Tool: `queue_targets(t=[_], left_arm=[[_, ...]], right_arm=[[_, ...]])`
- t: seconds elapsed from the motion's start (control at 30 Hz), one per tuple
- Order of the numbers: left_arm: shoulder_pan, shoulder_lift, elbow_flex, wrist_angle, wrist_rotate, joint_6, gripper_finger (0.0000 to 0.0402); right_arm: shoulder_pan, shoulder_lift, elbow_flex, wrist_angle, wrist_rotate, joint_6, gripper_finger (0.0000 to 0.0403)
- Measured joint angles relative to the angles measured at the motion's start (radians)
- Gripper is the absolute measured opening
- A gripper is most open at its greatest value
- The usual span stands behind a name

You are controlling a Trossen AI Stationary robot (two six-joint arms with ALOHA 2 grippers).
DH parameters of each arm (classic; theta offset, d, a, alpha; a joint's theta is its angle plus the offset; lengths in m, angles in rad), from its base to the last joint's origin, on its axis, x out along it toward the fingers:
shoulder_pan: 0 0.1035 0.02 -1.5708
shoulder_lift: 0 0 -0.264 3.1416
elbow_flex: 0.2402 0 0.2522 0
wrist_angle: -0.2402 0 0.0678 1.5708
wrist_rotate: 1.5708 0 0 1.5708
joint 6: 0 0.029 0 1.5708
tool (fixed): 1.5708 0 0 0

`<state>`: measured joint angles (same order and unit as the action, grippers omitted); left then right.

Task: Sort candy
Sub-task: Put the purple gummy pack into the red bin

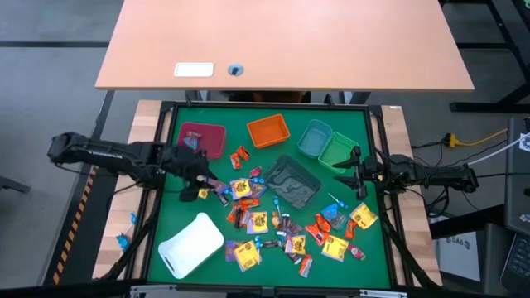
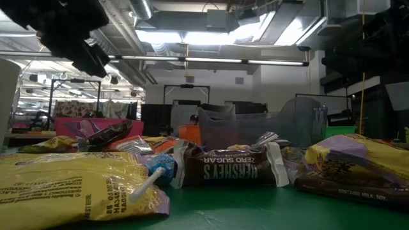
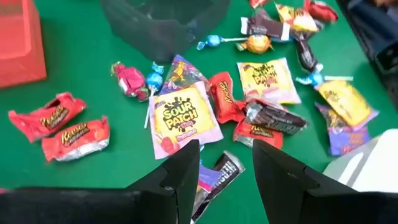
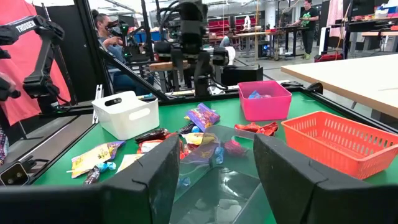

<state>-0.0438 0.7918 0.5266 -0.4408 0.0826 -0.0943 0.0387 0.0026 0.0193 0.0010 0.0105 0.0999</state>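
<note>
A green-topped table (image 1: 178, 223) carries a row of bins along its far side: pink bin (image 1: 204, 137), orange basket (image 1: 268, 131), teal bin (image 1: 315, 138) and green bin (image 1: 337, 151), with a clear bin (image 1: 291, 181) nearer the middle and a white tray (image 1: 191, 245) at the near left. The candy (image 1: 273, 223) lies scattered across the table's middle and near right, none yet in the white tray. The left tool (image 3: 225, 165) hangs released, fingers apart, above a dark wrapped bar just beside a yellow Sour Patch packet (image 3: 181, 118). The right tool (image 4: 214, 165) waits at the right edge near the green bin, its fingers spread with nothing between them.
</note>
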Motion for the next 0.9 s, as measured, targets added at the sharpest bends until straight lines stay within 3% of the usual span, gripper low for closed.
queue_targets(t=[0.2,0.5,0.67,0.9], left_arm=[[-0.144,0.037,0.000,-0.004,-0.181,0.002,0.0137],[-0.278,0.219,0.000,-0.023,-0.376,0.007,0.0137],[-0.312,0.306,0.000,-0.022,-0.446,0.096,0.0137],[-0.312,0.409,0.000,-0.015,-0.492,0.103,0.0137]], right_arm=[[0.000,0.000,0.000,0.000,0.000,0.000,0.0205],[0.000,0.000,0.000,-0.002,0.000,0.000,0.0205],[0.000,0.000,0.000,-0.002,0.000,0.000,0.0205],[0.000,0.000,0.000,-0.002,0.000,0.000,0.0205]])
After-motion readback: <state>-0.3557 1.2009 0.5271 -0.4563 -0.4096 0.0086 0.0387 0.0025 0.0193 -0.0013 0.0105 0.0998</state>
